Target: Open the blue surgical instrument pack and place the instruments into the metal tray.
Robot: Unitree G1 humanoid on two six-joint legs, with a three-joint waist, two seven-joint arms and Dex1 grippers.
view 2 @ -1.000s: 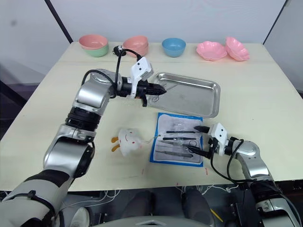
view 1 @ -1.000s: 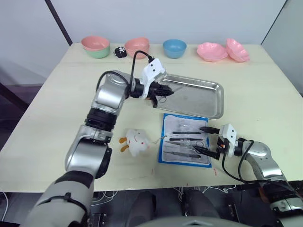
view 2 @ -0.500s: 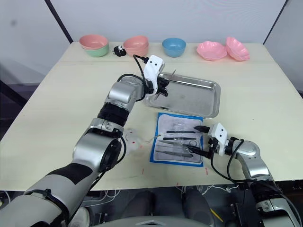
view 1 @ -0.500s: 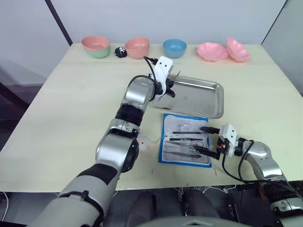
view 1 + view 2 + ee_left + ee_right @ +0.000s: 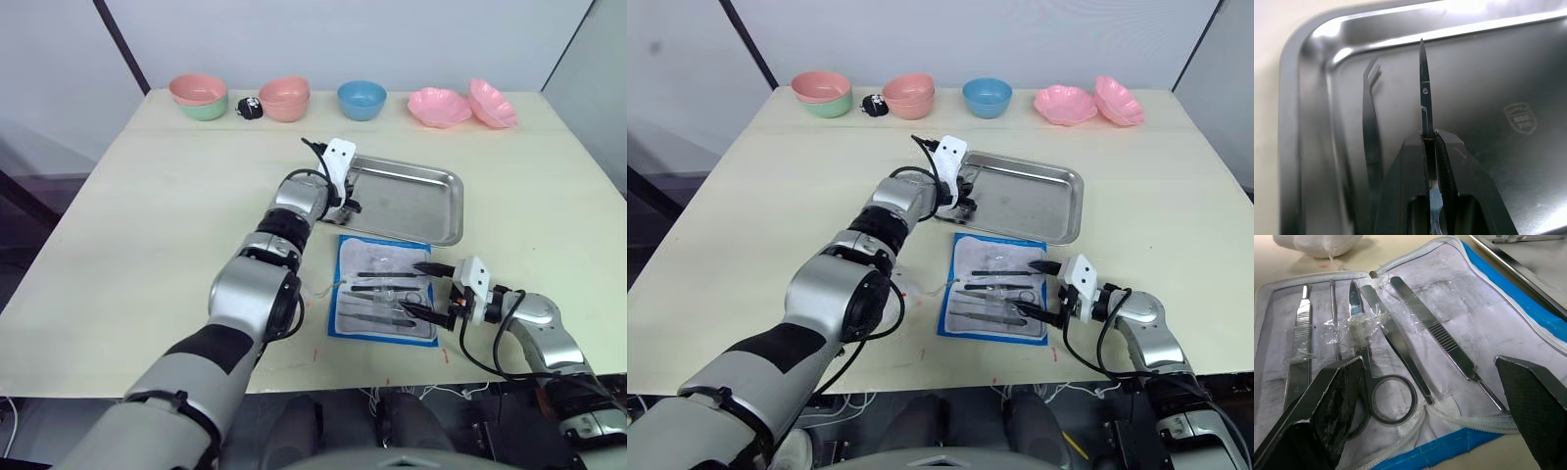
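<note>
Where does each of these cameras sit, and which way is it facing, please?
Left and right eye views: on the head, looking forward and down at the table; both arms show.
Left wrist view: on the left wrist, looking along the left gripper, shut on scissors over the metal tray.
Right wrist view: on the right wrist, looking between the open right gripper at the blue surgical instrument pack.
Shared: the tray and the pack appear in the eye views too.

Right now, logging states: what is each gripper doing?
Left gripper: shut on scissors over the tray.
Right gripper: open, empty, by the pouch.
</note>
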